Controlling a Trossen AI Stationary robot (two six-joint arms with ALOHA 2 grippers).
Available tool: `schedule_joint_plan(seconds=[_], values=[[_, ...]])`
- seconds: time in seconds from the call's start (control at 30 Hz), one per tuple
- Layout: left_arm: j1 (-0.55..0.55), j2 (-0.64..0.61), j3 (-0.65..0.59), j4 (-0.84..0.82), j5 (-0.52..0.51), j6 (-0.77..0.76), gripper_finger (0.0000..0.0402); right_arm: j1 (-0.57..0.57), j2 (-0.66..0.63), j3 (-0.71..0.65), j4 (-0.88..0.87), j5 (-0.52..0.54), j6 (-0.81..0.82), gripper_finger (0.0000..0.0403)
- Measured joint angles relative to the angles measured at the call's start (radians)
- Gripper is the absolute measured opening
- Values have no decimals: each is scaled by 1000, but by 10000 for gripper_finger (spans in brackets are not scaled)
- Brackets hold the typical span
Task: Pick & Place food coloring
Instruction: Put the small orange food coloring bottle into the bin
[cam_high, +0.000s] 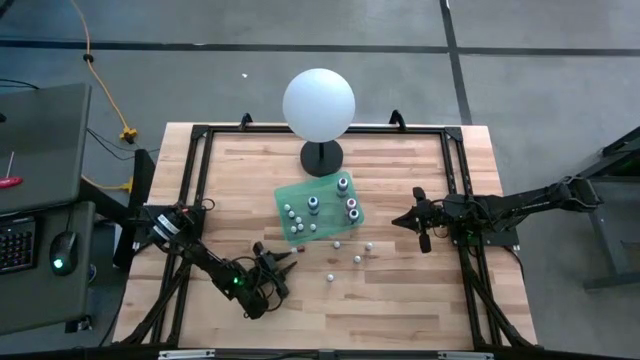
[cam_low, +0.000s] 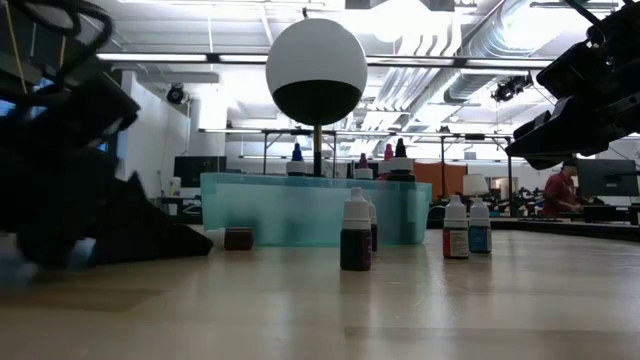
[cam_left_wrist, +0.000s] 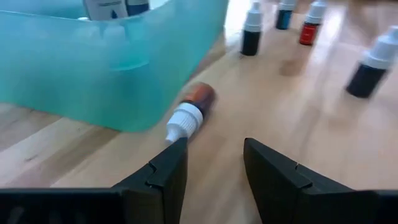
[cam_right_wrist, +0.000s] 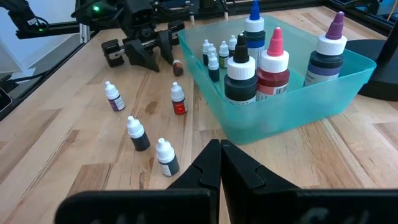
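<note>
Presently left tool (cam_left_wrist: 214, 162), fingers apart and empty, sits low on the bench (cam_high: 400, 310) just short of a toppled brown food coloring bottle (cam_left_wrist: 191, 111) beside the teal bin (cam_left_wrist: 93, 74). Right tool (cam_right_wrist: 221, 163), fingers together, waits right of the bin.

light: bright overhead | left wrist view: blurred (motion) | shadows: soft

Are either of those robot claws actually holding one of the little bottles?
No. The left end effector is open before a fallen brown bottle; the right end effector is shut, empty.
</note>
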Motion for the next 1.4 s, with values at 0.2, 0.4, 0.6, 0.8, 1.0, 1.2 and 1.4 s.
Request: schedule_joint_plan(seconds=[0.2,0.4,0.6,0.8,1.0,1.2,1.4], values=[[17,-1,0,-3,5,2,152,0,0,0,0,0,0,2],[19,-1,9,-8,6,9,152,0,0,0,0,0,0,2],[-24,-8,45,-39,36,78,152,0,0,0,0,0,0,3],[-87,-22,50,-237,47,-198,152,0,0,0,0,0,0,3],[-122,-20,47,-338,-10,-260,152,0,0,0,0,0,0,3],[-74,-16,42,-358,-23,-257,152,0,0,0,0,0,0,3],[13,-13,30,-373,-54,-310,152,0,0,0,0,0,0,2]])
